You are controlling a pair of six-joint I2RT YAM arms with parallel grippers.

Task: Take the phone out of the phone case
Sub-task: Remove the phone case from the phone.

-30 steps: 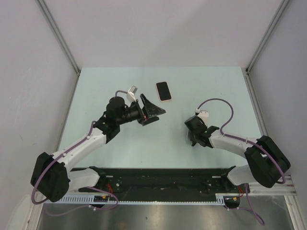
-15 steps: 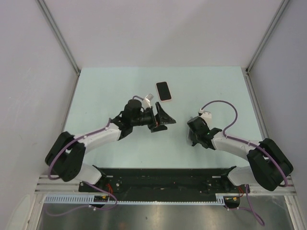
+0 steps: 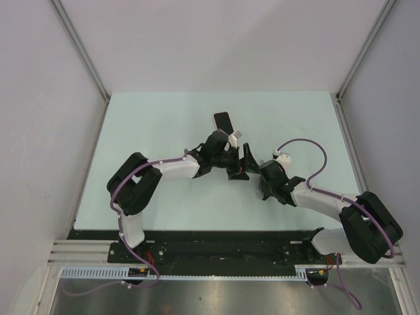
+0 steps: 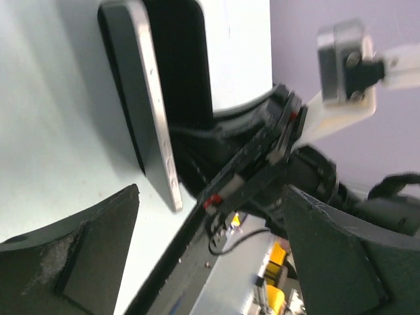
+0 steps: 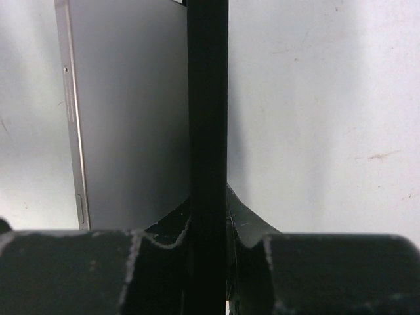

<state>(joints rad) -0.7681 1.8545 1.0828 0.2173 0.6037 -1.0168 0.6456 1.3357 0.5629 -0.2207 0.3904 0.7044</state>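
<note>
My right gripper point(image 5: 209, 220) is shut on a thin flat slab held on edge. It has a grey-blue face point(image 5: 131, 111) and a silver side edge with buttons, so it looks like the phone. The top view hides it under the right gripper point(image 3: 263, 191). The left wrist view shows its silver edge point(image 4: 155, 98) beside the right gripper's body point(image 4: 262, 164). My left gripper point(image 3: 246, 164) is open and empty, just left of the right gripper. The pink-rimmed phone case point(image 3: 222, 121) lies flat behind the left wrist. Its middle is black, and I cannot tell whether that is a screen.
The pale green table point(image 3: 157, 118) is walled by grey panels at the back and both sides. The left arm stretches across the middle and its wrist covers the case's near end. A black rail point(image 3: 216, 243) runs along the near edge.
My left arm has swung right, from beside the case to just left of the right gripper, with its jaws open throughout. The right gripper has barely moved.
</note>
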